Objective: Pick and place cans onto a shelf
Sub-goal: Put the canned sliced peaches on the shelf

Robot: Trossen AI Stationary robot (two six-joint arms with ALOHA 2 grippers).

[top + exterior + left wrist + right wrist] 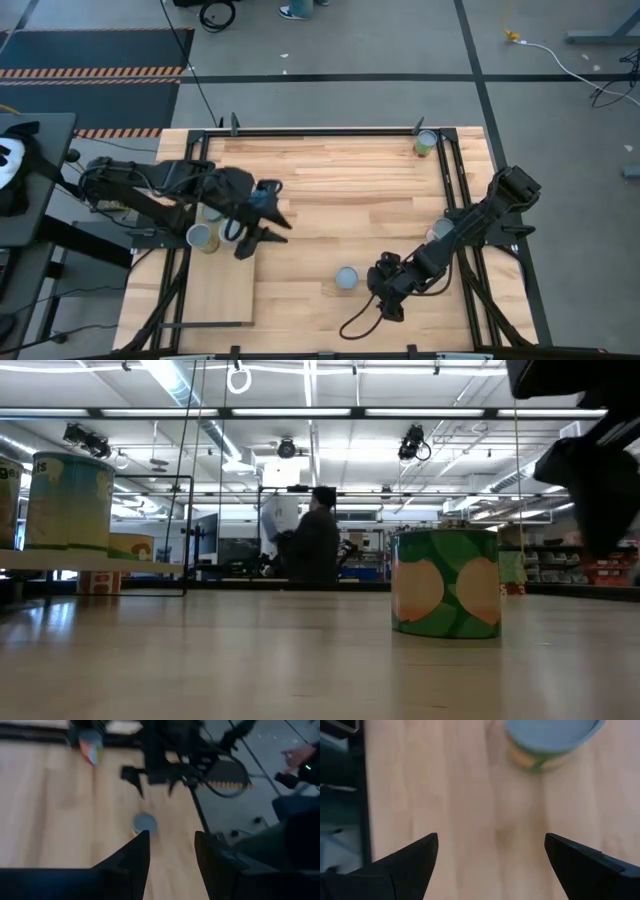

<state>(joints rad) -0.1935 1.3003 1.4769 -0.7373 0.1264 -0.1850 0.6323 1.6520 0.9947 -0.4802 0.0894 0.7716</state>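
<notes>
Cans sit in four places on the worktop (330, 190). At the left, on the shelf (222, 290), one can (200, 237) stands with two more behind and beside it, half hidden by the arm. The left gripper (262, 233) hangs over the shelf's inner edge, fingers partly apart and holding nothing. Toward the middle front, a loose blue-topped can (347, 277) stands on bare wood; the right gripper (384, 295) waits just beside it, fingers spread wide and empty. Further right, a can (438, 231) shows by the right arm and another (427, 143) in the far corner. My count is six cans and one shelf. The step in hand looks like reaching for the loose can; next, the right fingers need to straddle it and close.
</notes>
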